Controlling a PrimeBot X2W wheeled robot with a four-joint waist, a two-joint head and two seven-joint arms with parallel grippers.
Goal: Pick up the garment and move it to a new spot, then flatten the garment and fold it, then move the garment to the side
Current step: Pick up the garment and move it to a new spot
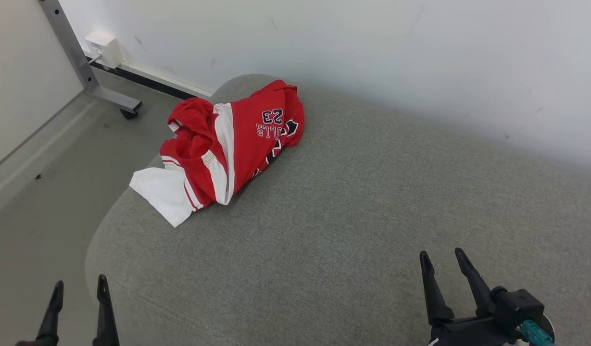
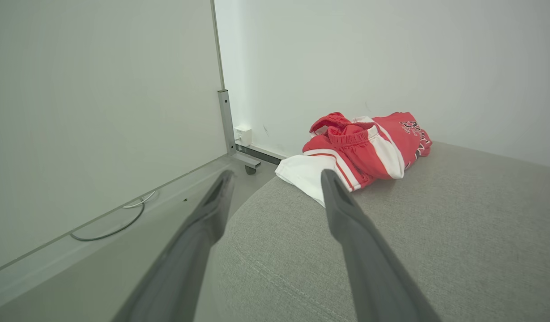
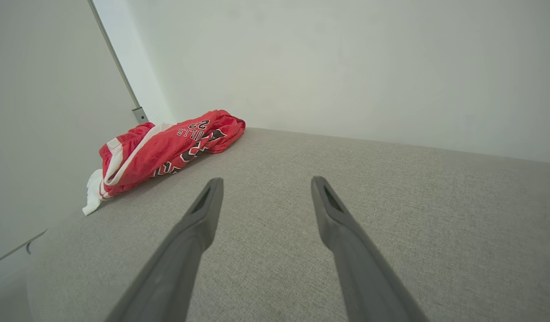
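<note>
Garment (image 1: 242,144) bunched at grey cushion (image 1: 348,216) far-left corner, lettering half lost in folds. Left tool (image 1: 80,284) cut off at bottom. Right tool (image 1: 440,253) too. Both spread, empty. Wheeled metal leg (image 1: 115,98) beyond.

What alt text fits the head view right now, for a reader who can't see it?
A crumpled red-and-white garment printed with the number 23 lies near the far left edge of a grey upholstered surface beside a white wall. The left pincer and right pincer sit open at the bottom corners, both well short of it and holding nothing.
</note>
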